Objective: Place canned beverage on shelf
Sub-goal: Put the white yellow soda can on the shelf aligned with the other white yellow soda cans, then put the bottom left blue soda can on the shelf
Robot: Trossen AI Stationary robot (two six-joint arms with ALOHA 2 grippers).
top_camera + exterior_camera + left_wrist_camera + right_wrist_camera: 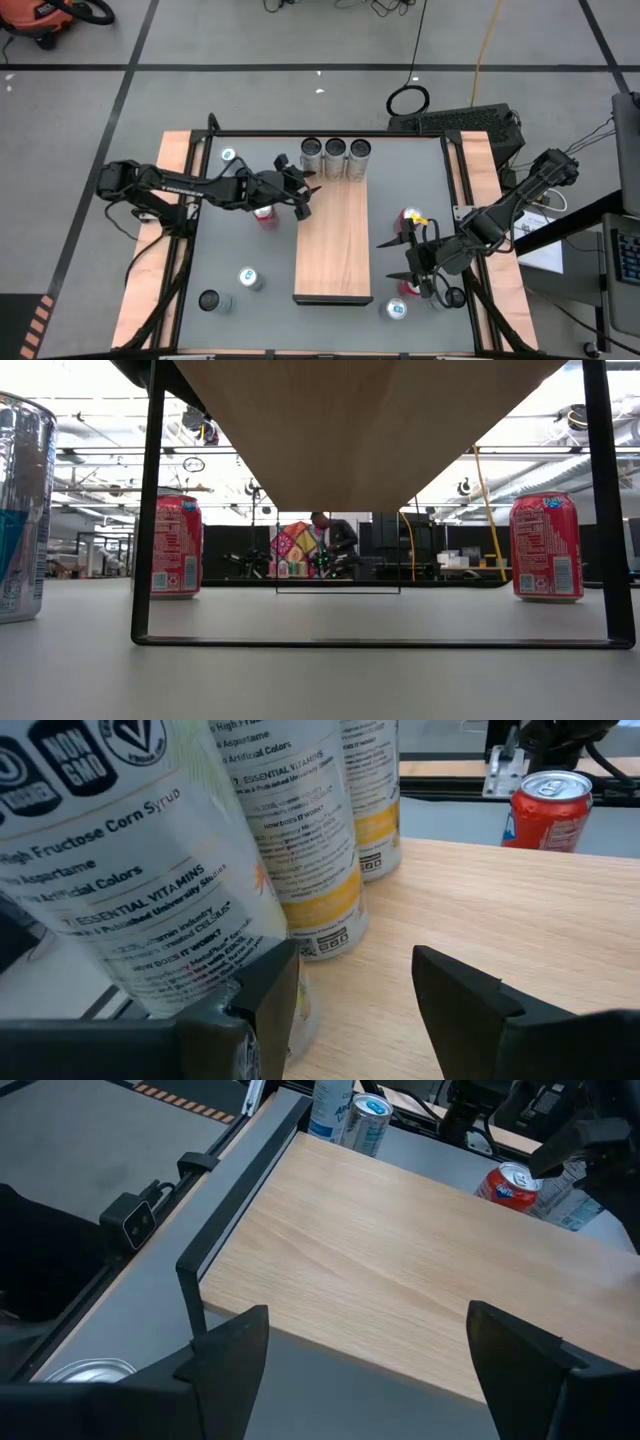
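Note:
The shelf (333, 240) is a light wood board on a dark frame at mid-table. Three white cans (335, 153) stand upright on its far end. My left gripper (307, 195) hangs open over the shelf's left edge, just short of the nearest white can (130, 870). Only bare wood shows between its fingers. A red can (266, 212) stands on the table below that arm. My right gripper (386, 259) is open just short of the shelf's right edge with nothing in it, and another red can (411, 220) stands on the table beside it. My left gripper has one finger (265, 995) right beside the lower wall of the nearest white can (170, 960), on the finger's outer side. Whether it touches the can, I cannot tell. The can stands upright on the shelf.
Loose cans stand on the grey table: one at the far left (229, 156), two at the near left (250, 279) (209, 300), two at the near right (396, 309). The near half of the shelf is bare wood. A person (335, 540) shows far behind the table.

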